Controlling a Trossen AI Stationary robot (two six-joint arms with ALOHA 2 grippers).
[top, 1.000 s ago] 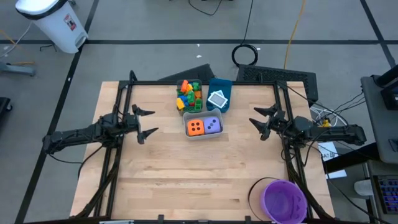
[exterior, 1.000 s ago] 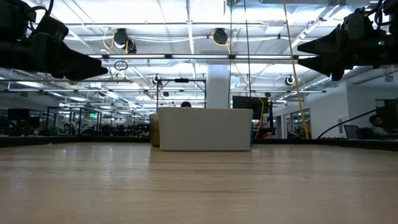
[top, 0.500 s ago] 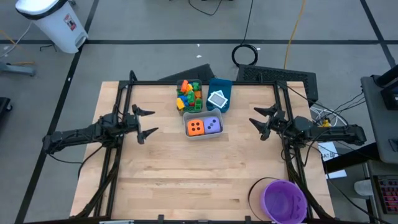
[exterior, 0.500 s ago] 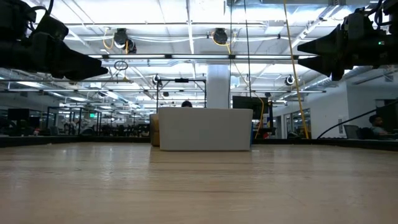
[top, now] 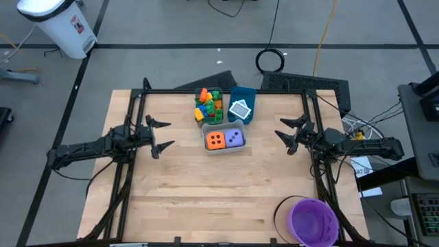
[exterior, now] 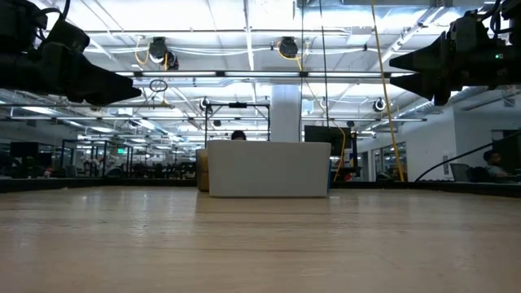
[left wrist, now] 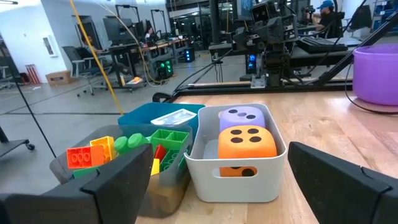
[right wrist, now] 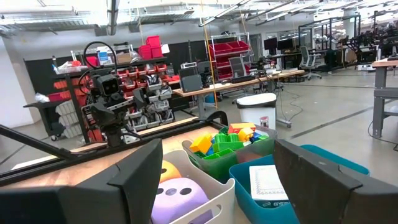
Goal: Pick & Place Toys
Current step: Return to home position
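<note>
Left jaws: apart, nothing between them. They hang above the counter [top: 206, 195] on its left side, at the end of the left arm [top: 89, 147], pointing inward. Right jaws: apart, also empty. They are on the right arm [top: 360, 146] above the counter's right side, facing the left pair. Both pairs are well apart from the bins.

Between the arms, toward the far edge, sits the white bin [left wrist: 236, 182]. It holds the orange die [top: 215, 140] and the purple die [top: 234, 138] side by side. Just behind it stands a dark bin [left wrist: 166, 188] heaped with bricks [top: 208, 104] in green, yellow, orange, red and blue. Beside that is the blue bin [left wrist: 140, 117], with a white-teal tile [top: 239, 109] lying in it. No toys lie loose on the bare wood.

The purple bowl [top: 314, 221] is at the near right corner, far from the bins.
</note>
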